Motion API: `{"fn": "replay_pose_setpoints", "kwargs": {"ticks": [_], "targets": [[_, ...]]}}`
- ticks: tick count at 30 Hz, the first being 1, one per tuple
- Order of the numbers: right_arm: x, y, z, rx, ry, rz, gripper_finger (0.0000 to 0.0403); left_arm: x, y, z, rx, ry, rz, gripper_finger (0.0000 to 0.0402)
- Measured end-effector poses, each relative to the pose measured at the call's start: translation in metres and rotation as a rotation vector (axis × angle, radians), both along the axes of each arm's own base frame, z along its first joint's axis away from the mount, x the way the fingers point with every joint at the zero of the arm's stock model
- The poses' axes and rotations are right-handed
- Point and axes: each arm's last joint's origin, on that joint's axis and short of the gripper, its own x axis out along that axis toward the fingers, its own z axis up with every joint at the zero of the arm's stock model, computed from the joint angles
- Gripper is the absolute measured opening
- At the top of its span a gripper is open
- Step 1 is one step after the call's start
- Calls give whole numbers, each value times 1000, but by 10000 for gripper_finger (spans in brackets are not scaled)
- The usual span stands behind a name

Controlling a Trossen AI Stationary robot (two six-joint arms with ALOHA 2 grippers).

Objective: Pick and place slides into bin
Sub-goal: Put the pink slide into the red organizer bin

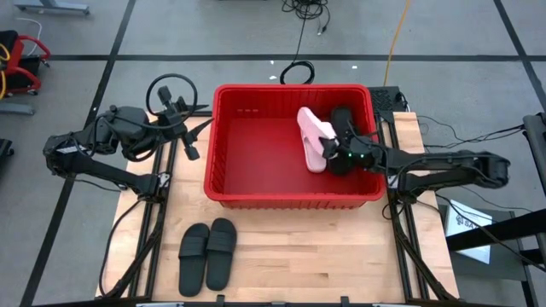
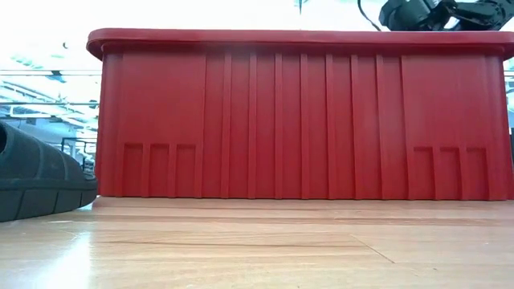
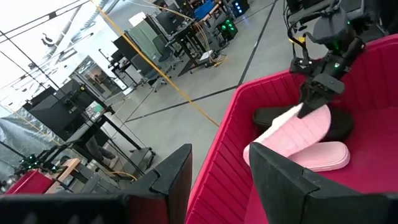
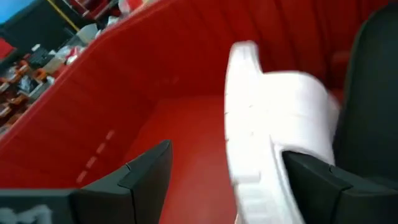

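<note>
The red bin (image 1: 256,162) stands in the middle of the wooden table (image 1: 341,256), toward its far edge, and its slotted near wall fills most of the low view. Inside the bin, at its right end, two pale pink slides (image 1: 313,139) lie together, one tilted on edge against the other, with a black slide (image 1: 342,119) just beside them on the far right. The right gripper (image 1: 334,153) reaches into the bin from the right; its fingers stand wide apart around the edge of the tilted pink slide, and whether they touch it cannot be told. The left gripper (image 1: 189,136) hangs outside the bin, just beyond its far left corner, with its fingers (image 3: 171,180) partly apart and nothing between them. Two more black slides (image 1: 207,253) lie side by side on the table's near left part, in front of the bin and well apart from both grippers; the toe of one of them shows at the left edge of the low view.
</note>
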Motion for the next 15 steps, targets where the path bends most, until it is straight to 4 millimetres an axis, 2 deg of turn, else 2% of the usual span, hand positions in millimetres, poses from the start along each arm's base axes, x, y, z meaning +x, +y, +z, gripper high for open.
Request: {"fn": "replay_pose_setpoints", "kwargs": {"ticks": [9, 15], "targets": [[-9, -8, 8, -75, 15, -42, 251, 0, 0, 0, -4, 1, 1, 168], [-11, -9, 8, -140, 85, -77, 251, 0, 0, 0, -5, 0, 0, 168]]}}
